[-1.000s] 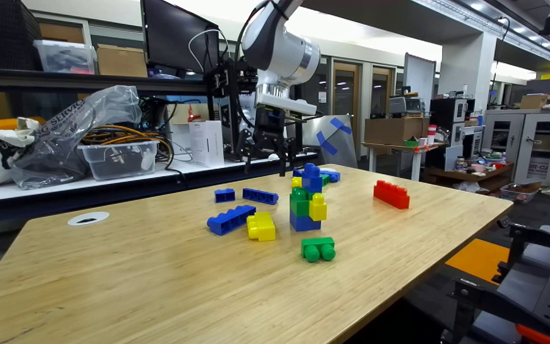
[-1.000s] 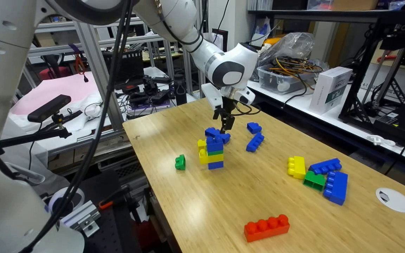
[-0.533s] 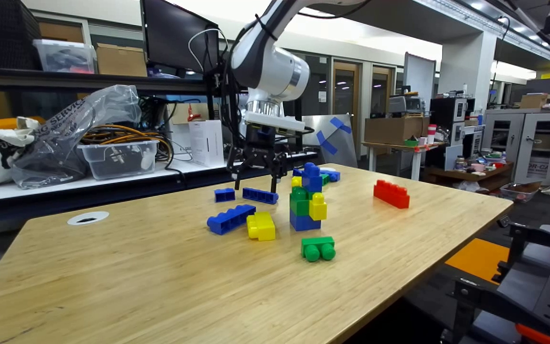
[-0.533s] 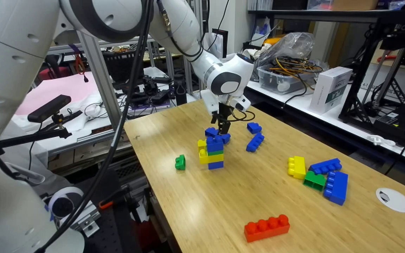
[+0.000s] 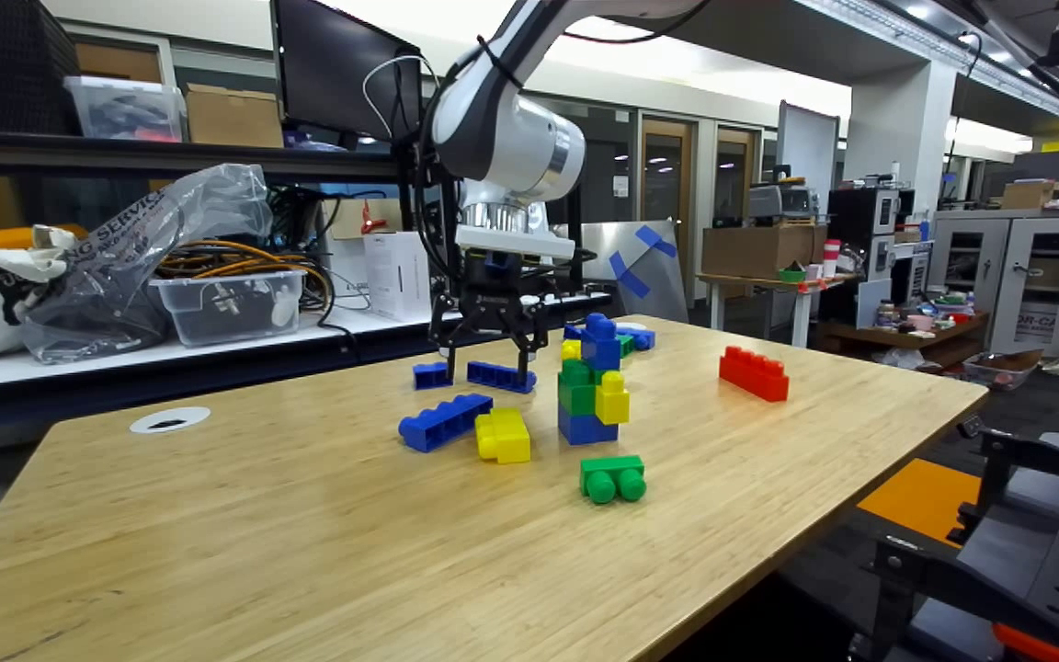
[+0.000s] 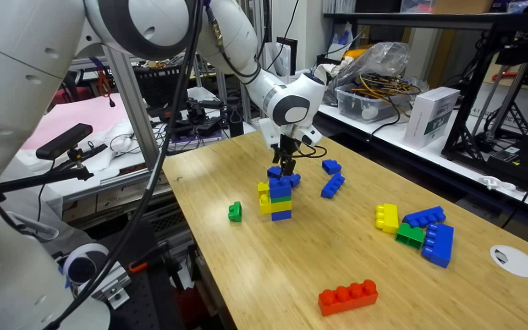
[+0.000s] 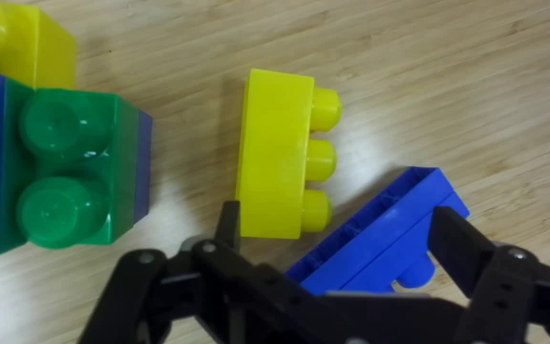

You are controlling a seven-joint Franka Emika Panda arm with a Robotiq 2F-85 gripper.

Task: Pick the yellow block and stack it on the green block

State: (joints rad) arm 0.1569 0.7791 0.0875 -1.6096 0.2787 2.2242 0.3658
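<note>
A yellow block [image 5: 503,435] lies on its side on the table; in the wrist view the yellow block [image 7: 275,157] shows three studs pointing right. In an exterior view the yellow block [image 6: 263,188] is partly hidden behind the tower. A green block [image 5: 575,393] with two bare studs sits in the tower on a blue base; it shows in the wrist view [image 7: 65,162] at left. Another green block [image 5: 612,478] lies loose. My gripper [image 5: 486,377] is open and empty above the table; in the wrist view the gripper [image 7: 334,210] has its left fingertip overlapping the yellow block's lower left edge.
A long blue block [image 7: 375,234] lies beside the yellow block, between the fingers in the wrist view. The tower's blue top [image 6: 280,188] stands close by. More blue blocks [image 6: 332,185] lie near. A red block [image 6: 348,297] lies farther off.
My gripper has moved down toward the table, leftward in both exterior views. Its fingers stay open. The blocks have not moved.
</note>
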